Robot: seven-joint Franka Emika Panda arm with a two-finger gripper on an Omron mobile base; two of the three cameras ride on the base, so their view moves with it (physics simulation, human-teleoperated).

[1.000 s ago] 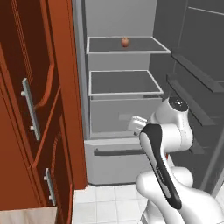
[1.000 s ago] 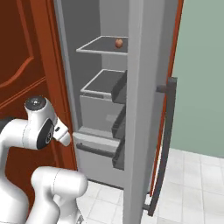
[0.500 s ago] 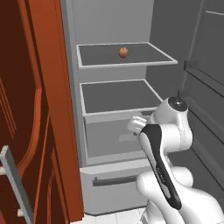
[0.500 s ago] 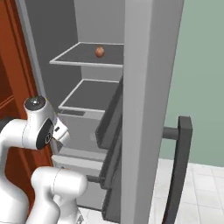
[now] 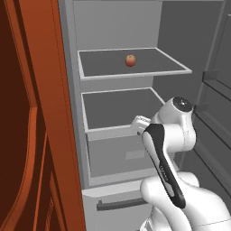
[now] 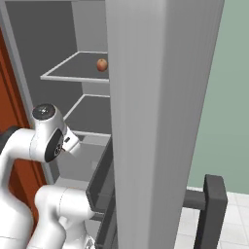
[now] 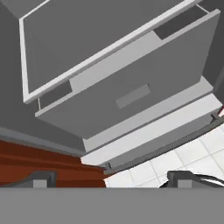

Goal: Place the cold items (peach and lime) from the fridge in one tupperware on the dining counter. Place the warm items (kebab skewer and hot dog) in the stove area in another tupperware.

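Observation:
The fridge stands open in front of me. The peach, small and orange-red, sits alone on its upper shelf. My gripper is open, its two dark tips wide apart with nothing between them. It points down at the front of the pale grey fridge drawer, well below the peach. My hand hangs in front of the middle shelf. The lime, both tupperware trays, the dining counter, the stove area, the kebab skewer and the hot dog are out of view.
A tall red-brown cabinet flanks the fridge on the left. The open fridge door with its dark handle stands close on the right. White floor tiles lie below the drawers.
The base has driven closer to the fridge, so the shelves and peach look larger in both base views. The arm's pose and the open gripper are unchanged.

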